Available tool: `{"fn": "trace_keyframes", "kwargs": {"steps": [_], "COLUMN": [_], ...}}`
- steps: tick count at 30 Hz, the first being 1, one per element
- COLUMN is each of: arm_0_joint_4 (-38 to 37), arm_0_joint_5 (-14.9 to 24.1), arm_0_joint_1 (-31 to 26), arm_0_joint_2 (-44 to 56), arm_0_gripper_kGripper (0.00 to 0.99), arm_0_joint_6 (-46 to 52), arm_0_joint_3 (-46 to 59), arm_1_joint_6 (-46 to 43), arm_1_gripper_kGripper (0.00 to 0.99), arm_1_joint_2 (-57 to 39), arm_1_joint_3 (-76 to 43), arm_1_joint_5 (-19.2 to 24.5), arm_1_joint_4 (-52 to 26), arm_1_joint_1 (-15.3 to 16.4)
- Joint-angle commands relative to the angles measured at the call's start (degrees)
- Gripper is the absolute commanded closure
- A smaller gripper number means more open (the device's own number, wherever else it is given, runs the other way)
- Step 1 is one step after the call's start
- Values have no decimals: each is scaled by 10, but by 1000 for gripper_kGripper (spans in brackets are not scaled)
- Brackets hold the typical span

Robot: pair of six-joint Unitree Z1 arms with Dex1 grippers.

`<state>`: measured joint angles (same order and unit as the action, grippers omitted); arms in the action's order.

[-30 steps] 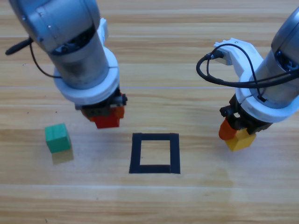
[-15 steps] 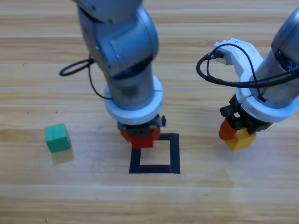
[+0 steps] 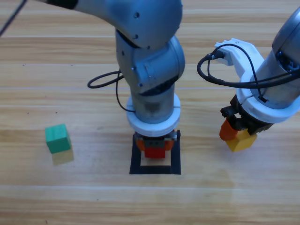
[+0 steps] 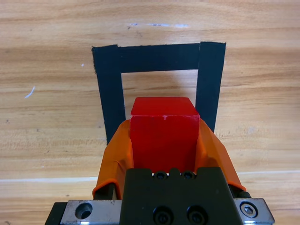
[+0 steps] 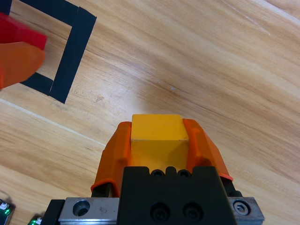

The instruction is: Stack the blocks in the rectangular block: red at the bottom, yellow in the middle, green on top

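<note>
red cube (image 4: 163, 133) pinched on two opposite flat faces by left end effector (image 3: 154, 146), above the tape square (image 3: 175, 157) near the surface's front edge. looks rigid, light, matte. right end effector (image 3: 239, 136) clamps yellow cube (image 5: 158, 140) likewise; green cube (image 3: 57, 138) free, left.

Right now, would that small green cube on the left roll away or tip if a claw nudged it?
Probably neither. The small matte teal-green cube rests flat on the wooden table, so it would likely slide. Its sharp edges suggest it is stiff.

Red cube (image 3: 154, 152); black tape outline (image 3: 176, 157)
</note>
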<state>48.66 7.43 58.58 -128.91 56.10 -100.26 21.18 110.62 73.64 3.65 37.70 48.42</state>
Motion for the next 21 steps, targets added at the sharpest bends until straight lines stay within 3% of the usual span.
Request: {"fn": "trace_keyframes", "kwargs": {"steps": [1,21], "arm_0_joint_4": [7,6], "arm_0_joint_5": [1,11], "arm_0_joint_1": [10,10], "arm_0_joint_2": [-37,-44], "arm_0_gripper_kGripper": [924,924], "arm_0_joint_6": [-9,-3], "arm_0_joint_3": [-6,-8], "arm_1_joint_6": [-2,-3], "arm_1_gripper_kGripper": [990,990], "arm_1_joint_2": [-38,-34], "arm_1_joint_3": [-9,-10], "arm_1_joint_5": [6,4], "arm_1_joint_4": [8,6], "arm_1_joint_1": [-16,-16]}}
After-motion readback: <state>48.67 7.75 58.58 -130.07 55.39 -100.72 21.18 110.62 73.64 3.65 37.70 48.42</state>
